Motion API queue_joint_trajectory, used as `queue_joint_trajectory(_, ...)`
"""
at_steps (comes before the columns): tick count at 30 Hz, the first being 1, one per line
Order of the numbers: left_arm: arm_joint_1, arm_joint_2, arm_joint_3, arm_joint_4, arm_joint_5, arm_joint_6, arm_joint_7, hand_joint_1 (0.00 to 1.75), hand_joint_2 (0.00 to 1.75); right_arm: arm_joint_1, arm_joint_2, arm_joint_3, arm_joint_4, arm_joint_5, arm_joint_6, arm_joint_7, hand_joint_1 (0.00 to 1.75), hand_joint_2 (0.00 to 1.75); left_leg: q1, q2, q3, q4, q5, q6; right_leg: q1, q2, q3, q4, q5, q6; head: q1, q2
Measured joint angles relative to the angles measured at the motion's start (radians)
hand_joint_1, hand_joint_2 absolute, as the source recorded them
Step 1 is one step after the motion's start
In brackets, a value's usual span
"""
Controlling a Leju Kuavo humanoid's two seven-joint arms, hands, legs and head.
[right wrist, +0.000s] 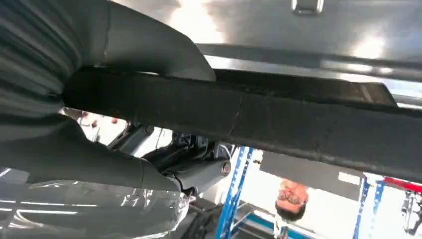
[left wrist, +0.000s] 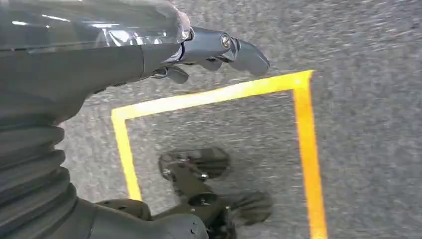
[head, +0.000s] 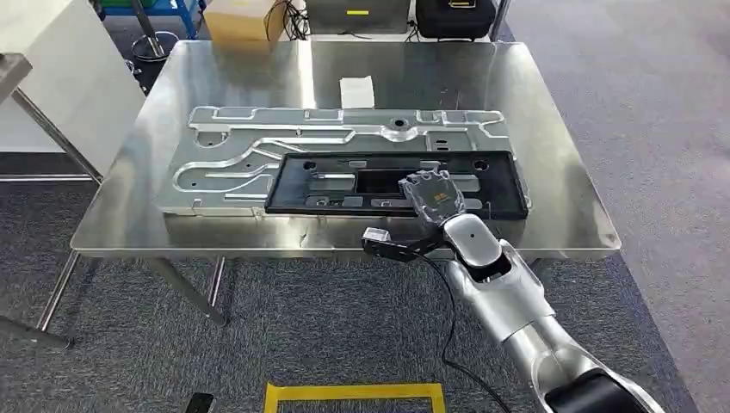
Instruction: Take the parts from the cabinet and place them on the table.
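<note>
A black plastic frame part (head: 297,185) is held up above the near side of the steel table (head: 559,206), overlapping a long silver stamped metal part (head: 258,146) behind it. My right hand (head: 433,196) rests over the black part's near right section. In the right wrist view the black part's edge (right wrist: 278,124) runs between my thick thumb (right wrist: 149,45) and the rest of the hand (right wrist: 99,149), so the hand grips it. My left hand (left wrist: 219,47) hangs over the carpet with its fingers loosely apart, holding nothing.
A white label (head: 356,91) lies at the table's far middle. A cardboard box (head: 237,21) and dark cases stand behind the table, a white panel (head: 60,77) at the left. A yellow tape square (head: 353,394) marks the floor. A person (right wrist: 291,196) stands beyond blue racking (right wrist: 234,189).
</note>
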Motion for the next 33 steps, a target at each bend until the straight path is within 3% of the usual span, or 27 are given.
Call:
queue_joint_trajectory(3,-0.009,0.001,-0.002,0.0,0.002,0.005,0.001,0.0,1.75,-0.001,0.01,0.006,0.004,0.0,-0.003,-0.009,1.75,1.75,0.001,0.006,0.021,-0.017,-0.006,-0.018,0.002,0.003,0.011,0.002,-0.018,-0.021,0.003,0.0)
queue_joint_trajectory(4,-0.013,0.003,-0.003,-0.001,0.003,0.009,0.0,0.0,1.75,-0.003,0.01,0.006,0.005,0.0,-0.004,-0.009,1.75,1.75,-0.001,0.006,0.017,-0.002,-0.006,-0.02,-0.008,0.003,0.031,-0.009,-0.022,-0.026,0.003,0.0)
queue_joint_trajectory(5,-0.015,0.003,-0.005,0.0,0.002,0.01,0.0,0.0,1.75,-0.003,0.01,0.006,0.006,0.0,-0.006,-0.008,1.75,1.75,0.0,0.011,-0.005,0.054,0.002,-0.023,-0.009,0.004,0.047,-0.018,-0.029,-0.033,0.002,0.0)
queue_joint_trajectory(6,-0.015,0.003,-0.006,0.0,0.003,0.011,0.0,0.0,1.75,-0.002,0.01,0.006,0.011,-0.001,-0.01,-0.007,1.75,1.75,0.001,0.015,-0.04,0.125,-0.009,-0.028,-0.01,0.004,0.062,-0.023,-0.039,-0.037,-0.004,0.0)
queue_joint_trajectory(8,-0.012,0.002,-0.008,0.0,0.002,0.01,0.0,0.0,1.75,0.008,0.01,0.011,0.025,-0.001,-0.011,-0.009,1.75,1.75,0.005,0.016,-0.116,0.246,-0.076,-0.037,-0.011,0.005,0.09,-0.025,-0.061,-0.036,-0.003,0.0)
queue_joint_trajectory(9,-0.009,0.002,-0.008,0.0,0.002,0.01,0.0,0.0,1.75,0.015,0.01,0.013,0.031,-0.001,-0.011,-0.011,1.75,1.75,0.005,0.018,-0.149,0.277,-0.116,-0.038,-0.011,0.006,0.104,-0.025,-0.073,-0.035,-0.003,0.0)
queue_joint_trajectory(10,-0.007,0.002,-0.008,0.0,0.002,0.01,0.001,0.0,1.75,0.021,0.01,0.013,0.035,-0.001,-0.011,-0.011,1.75,1.75,0.006,0.02,-0.169,0.276,-0.128,-0.039,-0.011,0.008,0.118,-0.024,-0.084,-0.034,-0.002,0.0)
queue_joint_trajectory(11,-0.007,0.002,-0.008,0.0,0.003,0.009,0.001,0.0,1.75,0.022,0.01,0.013,0.039,-0.002,-0.011,-0.011,1.75,1.75,0.006,0.021,-0.176,0.251,-0.112,-0.039,-0.011,0.009,0.129,-0.023,-0.093,-0.033,-0.003,0.0)
queue_joint_trajectory(12,-0.007,0.002,-0.009,0.0,0.003,0.008,0.001,0.0,1.75,0.021,0.01,0.013,0.04,-0.003,-0.011,-0.011,1.75,1.75,0.006,0.021,-0.172,0.193,-0.058,-0.04,-0.011,0.01,0.143,-0.022,-0.104,-0.03,-0.003,0.0)
queue_joint_trajectory(14,-0.005,0.004,-0.009,0.0,0.006,0.005,0.001,0.0,1.75,0.017,0.011,0.013,0.043,-0.006,-0.012,-0.014,1.75,1.75,0.006,0.022,-0.15,0.03,0.123,-0.031,-0.011,0.01,0.166,-0.022,-0.123,-0.024,-0.003,0.0)
queue_joint_trajectory(15,-0.002,0.004,-0.009,0.0,0.009,0.006,0.003,0.0,1.75,0.016,0.011,0.013,0.048,-0.008,-0.014,-0.016,1.75,1.75,0.001,0.022,-0.156,0.009,0.136,-0.025,-0.009,0.012,0.173,-0.017,-0.13,-0.018,0.0,0.0)
queue_joint_trajectory(16,-0.005,0.004,-0.009,0.0,0.01,0.006,0.005,0.0,1.75,0.011,0.011,0.013,0.05,-0.01,-0.016,-0.018,1.75,1.75,-0.004,0.023,-0.144,-0.005,0.126,-0.018,-0.009,0.013,0.165,-0.018,-0.131,-0.013,-0.001,0.0)
queue_joint_trajectory(18,-0.005,0.004,-0.01,0.0,0.012,0.009,0.007,0.0,1.75,0.011,0.012,0.013,0.053,-0.01,-0.016,-0.02,1.75,1.75,-0.006,0.022,-0.149,0.003,0.131,-0.006,-0.012,0.013,0.165,-0.021,-0.138,-0.002,-0.001,0.0)
queue_joint_trajectory(20,-0.007,0.003,-0.012,0.0,0.012,0.01,0.007,0.0,1.75,0.005,0.012,0.013,0.053,-0.01,-0.017,-0.023,1.75,1.75,0.003,0.023,-0.131,-0.013,0.131,0.004,-0.011,0.011,0.168,-0.008,-0.156,0.01,-0.001,0.0)
queue_joint_trajectory(21,-0.009,0.003,-0.013,0.0,0.012,0.01,0.007,0.0,1.75,0.0,0.012,0.013,0.053,-0.01,-0.017,-0.023,1.75,1.75,0.005,0.023,-0.126,-0.016,0.127,0.012,-0.009,0.009,0.146,0.041,-0.179,0.012,0.005,0.0)
queue_joint_trajectory(24,-0.011,0.004,-0.013,0.0,0.014,0.011,0.007,0.0,1.75,0.001,0.012,0.013,0.058,-0.01,-0.017,-0.023,1.75,1.75,0.004,0.023,-0.115,-0.014,0.113,0.019,-0.016,0.006,0.007,0.276,-0.264,0.021,0.005,0.0)
queue_joint_trajectory(25,-0.01,0.004,-0.013,0.0,0.013,0.011,0.007,0.0,1.75,0.004,0.012,0.013,0.061,-0.01,-0.017,-0.023,1.75,1.75,0.004,0.022,-0.11,-0.013,0.107,0.019,-0.017,0.005,-0.024,0.313,-0.26,0.022,0.005,0.0)
queue_joint_trajectory(26,-0.01,0.004,-0.013,0.0,0.013,0.011,0.008,0.0,1.75,0.007,0.012,0.013,0.064,-0.01,-0.017,-0.024,1.75,1.75,0.004,0.02,-0.101,-0.01,0.099,0.018,-0.018,0.005,-0.031,0.299,-0.227,0.022,0.005,0.0)
queue_joint_trajectory(27,-0.008,0.004,-0.013,0.0,0.013,0.011,0.008,0.0,1.75,0.007,0.012,0.013,0.065,-0.01,-0.017,-0.024,1.75,1.75,0.003,0.018,-0.089,-0.007,0.089,0.017,-0.018,0.005,-0.013,0.235,-0.167,0.019,0.005,0.0)
queue_joint_trajectory(29,-0.008,0.004,-0.013,0.0,0.013,0.01,0.008,0.0,1.75,0.001,0.011,0.013,0.065,-0.01,-0.017,-0.024,1.75,1.75,0.001,0.016,-0.068,-0.002,0.071,0.013,-0.016,0.005,0.056,0.056,-0.046,0.006,0.007,0.0)
queue_joint_trajectory(30,-0.007,0.002,-0.014,0.0,0.013,0.01,0.008,0.0,1.75,-0.003,0.011,0.013,0.066,-0.01,-0.017,-0.024,1.75,1.75,0.001,0.016,-0.068,-0.003,0.064,0.007,-0.011,0.003,0.071,0.035,-0.058,-0.002,0.003,0.0)
queue_joint_trajectory(31,-0.011,0.002,-0.014,0.0,0.014,0.012,0.009,0.0,1.75,-0.006,0.011,0.013,0.066,-0.011,-0.017,-0.023,1.75,1.75,-0.004,0.017,-0.069,0.005,0.061,0.002,-0.005,0.005,0.072,0.019,-0.053,-0.003,-0.002,0.0)
queue_joint_trajectory(33,-0.012,0.002,-0.014,0.0,0.015,0.015,0.014,0.0,1.75,-0.006,0.013,0.013,0.067,-0.012,-0.017,-0.024,1.75,1.75,0.001,0.019,-0.074,0.003,0.058,-0.008,-0.002,0.005,0.077,0.01,-0.075,-0.013,-0.001,0.0)
